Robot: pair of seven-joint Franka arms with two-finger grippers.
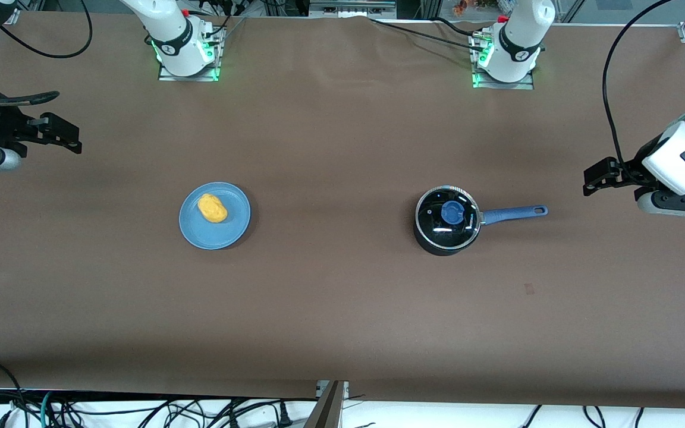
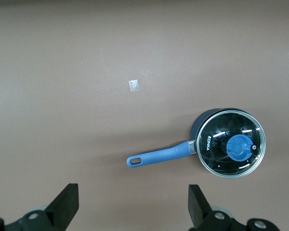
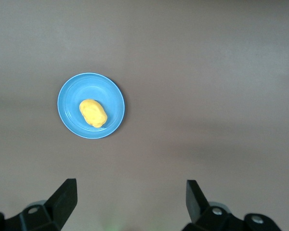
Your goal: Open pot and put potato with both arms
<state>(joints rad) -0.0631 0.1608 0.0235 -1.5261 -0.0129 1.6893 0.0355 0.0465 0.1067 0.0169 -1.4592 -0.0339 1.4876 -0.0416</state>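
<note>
The black pot [image 1: 437, 244] stands toward the left arm's end of the table. Its glass lid [image 1: 434, 221] with the blue knob [image 1: 452, 212] is on it. Its blue handle [image 1: 515, 213] points toward my left gripper [image 1: 597, 178], which is open and empty over bare table off the handle's tip. The left wrist view shows the pot [image 2: 202, 121], the lid [image 2: 214, 154] and my left gripper [image 2: 133, 199]. The yellow potato [image 1: 211, 208] lies on a blue plate [image 1: 232, 230]. My right gripper [image 1: 66, 135] is open and empty over the table's right-arm end. The right wrist view shows the potato [image 3: 93, 113] and my right gripper [image 3: 130, 197].
The arms' bases [image 1: 185, 56] [image 1: 506, 62] stand at the table edge farthest from the front camera. A small tape mark [image 1: 528, 289] lies nearer the front camera than the pot's handle. Cables hang along the near edge [image 1: 330, 389].
</note>
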